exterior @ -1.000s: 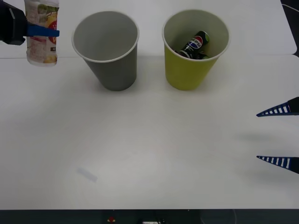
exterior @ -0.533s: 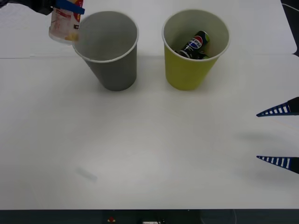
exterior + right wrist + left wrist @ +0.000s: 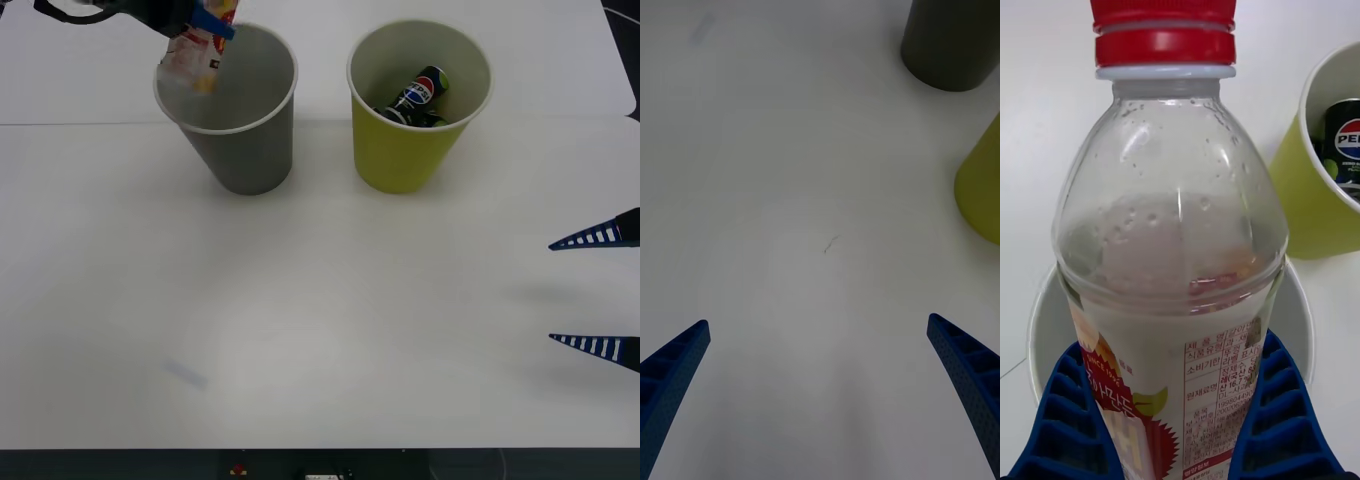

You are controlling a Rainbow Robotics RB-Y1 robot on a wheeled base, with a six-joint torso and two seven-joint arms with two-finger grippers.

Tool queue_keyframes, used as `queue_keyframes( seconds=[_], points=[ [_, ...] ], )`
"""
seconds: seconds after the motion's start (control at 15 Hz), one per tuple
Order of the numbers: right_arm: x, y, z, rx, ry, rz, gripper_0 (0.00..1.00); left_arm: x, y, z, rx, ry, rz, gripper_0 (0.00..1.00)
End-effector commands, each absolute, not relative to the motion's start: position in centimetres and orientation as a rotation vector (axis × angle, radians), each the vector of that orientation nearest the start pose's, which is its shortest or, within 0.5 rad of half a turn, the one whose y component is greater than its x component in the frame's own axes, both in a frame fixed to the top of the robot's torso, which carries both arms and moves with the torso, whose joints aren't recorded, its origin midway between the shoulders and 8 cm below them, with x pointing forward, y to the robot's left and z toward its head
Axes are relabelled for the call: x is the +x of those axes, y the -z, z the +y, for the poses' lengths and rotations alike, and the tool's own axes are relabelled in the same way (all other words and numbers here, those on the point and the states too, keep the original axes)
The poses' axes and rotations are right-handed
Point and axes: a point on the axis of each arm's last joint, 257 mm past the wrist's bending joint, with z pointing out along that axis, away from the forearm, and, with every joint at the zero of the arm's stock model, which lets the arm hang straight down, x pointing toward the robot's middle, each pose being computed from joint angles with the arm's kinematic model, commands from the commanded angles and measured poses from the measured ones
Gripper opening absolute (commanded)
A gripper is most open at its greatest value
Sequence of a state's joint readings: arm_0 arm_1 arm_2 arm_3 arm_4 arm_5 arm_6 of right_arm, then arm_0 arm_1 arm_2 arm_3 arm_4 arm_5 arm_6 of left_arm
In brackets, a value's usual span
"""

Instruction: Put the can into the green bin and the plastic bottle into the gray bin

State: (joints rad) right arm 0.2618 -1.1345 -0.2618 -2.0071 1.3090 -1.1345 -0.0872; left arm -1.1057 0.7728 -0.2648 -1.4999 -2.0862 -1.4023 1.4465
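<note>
At the far left corner of the white table (image 3: 300,300), the left gripper (image 3: 205,22) hangs over the big gray cup-shaped bin (image 3: 240,140); its blue ribbed fingers (image 3: 1289,420) squeeze the small clear plastic bottle with the red cap and the red and yellow label (image 3: 195,55); the bottle is tipped, and its low end is just over the near-left part of the gray bin's pale rim; in the left wrist view the bottle (image 3: 1172,247) sits above the bin's open mouth.

Next to it, near the far edge, stands the big yellow-green cup-shaped bin (image 3: 405,150); the small black drink can with the red, white and blue logo (image 3: 418,97) lies inside it, so I think that half of the job is done.

At the right edge, the right gripper (image 3: 598,290) waits with its jaws wide and nothing between them.

The step now is dropping the bottle; next, I think, the left gripper should get right over the middle and let go.
</note>
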Motion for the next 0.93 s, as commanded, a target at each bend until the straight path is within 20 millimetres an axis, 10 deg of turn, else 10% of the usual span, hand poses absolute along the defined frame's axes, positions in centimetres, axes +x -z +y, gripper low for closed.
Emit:
queue_keyframes(
  seconds=[0.07, 0.13, 0.2, 0.33, 0.93],
  points=[
    [34.1, 16.7, -28.6, -1.634, -0.209, 1.596, 1.0, 59.0, -2.8, 14.1, 0.844, 0.155, 2.091, 0.0],
    [34.1, 16.7, -28.6, -1.634, -0.209, 1.596, 1.0, 59.0, -2.8, 14.1, 0.846, 0.154, 2.091, 0.0],
    [34.1, 16.7, -28.6, -1.634, -0.209, 1.596, 1.0, 59.0, -2.9, 13.9, 0.846, 0.156, 2.088, 0.24],
    [34.1, 16.7, -28.6, -1.634, -0.209, 1.596, 1.0, 59.1, -3.0, 13.5, 0.847, 0.167, 2.077, 1.0],
    [34.1, 16.7, -28.6, -1.634, -0.209, 1.596, 1.0, 58.2, -4.9, 15.2, 0.9, 0.261, 1.972, 1.0]
  ],
)
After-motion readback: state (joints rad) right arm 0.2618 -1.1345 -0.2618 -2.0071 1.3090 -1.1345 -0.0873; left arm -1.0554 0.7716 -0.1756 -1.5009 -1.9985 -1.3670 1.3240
